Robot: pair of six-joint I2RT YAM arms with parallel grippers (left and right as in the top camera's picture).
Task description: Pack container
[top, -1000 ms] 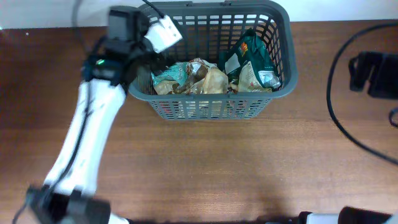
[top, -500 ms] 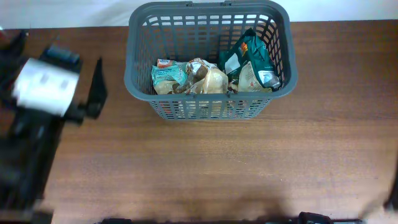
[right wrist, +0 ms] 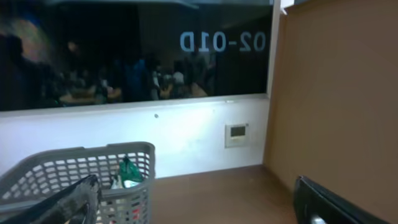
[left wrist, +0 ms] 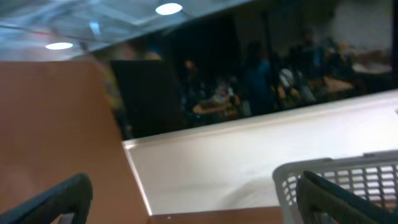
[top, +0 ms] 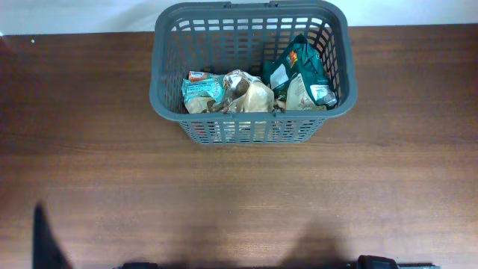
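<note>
The dark grey slotted basket [top: 155,82] stands at the back middle of the wooden table. Inside lie a green packet [top: 302,63], a teal packet [top: 200,88] and a beige crumpled packet [top: 250,96]. Neither arm shows over the table in the overhead view. In the left wrist view my left gripper [left wrist: 193,190] is open and empty, raised, with the basket's corner [left wrist: 336,171] by its right finger. In the right wrist view my right gripper [right wrist: 196,190] is open and empty, with the basket [right wrist: 74,165] and green packet [right wrist: 127,171] at lower left.
A white wall [left wrist: 249,155] runs behind the table under a dark window [right wrist: 124,56]. A brown panel [right wrist: 336,93] stands to the right. A dark sliver [top: 43,243] shows at the table's front left edge.
My left arm was at the basket's left end, then swung away left and up, out of the overhead view. The dark equipment at the right edge has also gone from view.
</note>
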